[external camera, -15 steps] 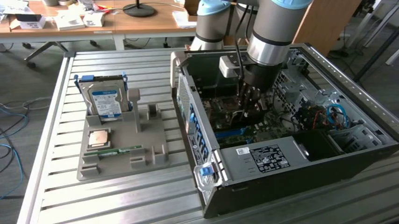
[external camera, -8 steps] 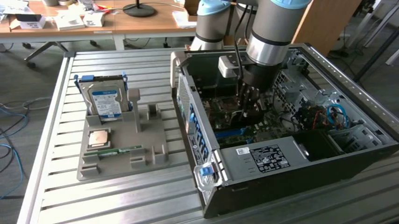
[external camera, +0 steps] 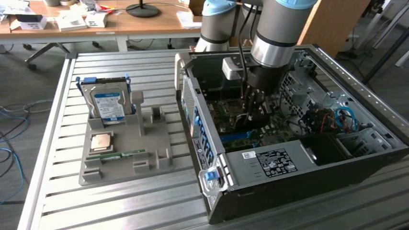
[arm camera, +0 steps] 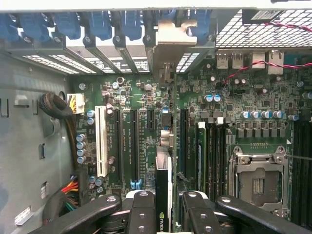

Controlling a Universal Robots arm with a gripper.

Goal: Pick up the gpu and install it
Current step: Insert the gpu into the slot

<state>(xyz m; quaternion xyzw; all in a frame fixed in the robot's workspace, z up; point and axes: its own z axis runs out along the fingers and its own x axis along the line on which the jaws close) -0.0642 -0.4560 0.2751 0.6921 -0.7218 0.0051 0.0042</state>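
Note:
In the wrist view the gpu (arm camera: pixel 164 183) stands on edge between my black fingers (arm camera: pixel 141 214), seen as a thin dark card. Its silver bracket (arm camera: pixel 170 41) reaches the case's rear slot openings. The card hangs over the green motherboard (arm camera: pixel 146 97), in line with the long black expansion slots (arm camera: pixel 134 146); I cannot tell whether it is seated. My gripper (arm camera: pixel 165 207) is shut on the card. In the exterior view the gripper (external camera: pixel 250 112) is lowered deep inside the open computer case (external camera: pixel 268 163), and it hides most of the card there.
On the metal table, on the exterior view's left, a grey fixture (external camera: pixel 150 163) holds an upright hard drive (external camera: pixel 108 103), a square processor (external camera: pixel 101 142) and a green memory stick (external camera: pixel 115 155). Around the card are a white slot (arm camera: pixel 101 141), the processor socket (arm camera: pixel 258 180) and cables (arm camera: pixel 58 109).

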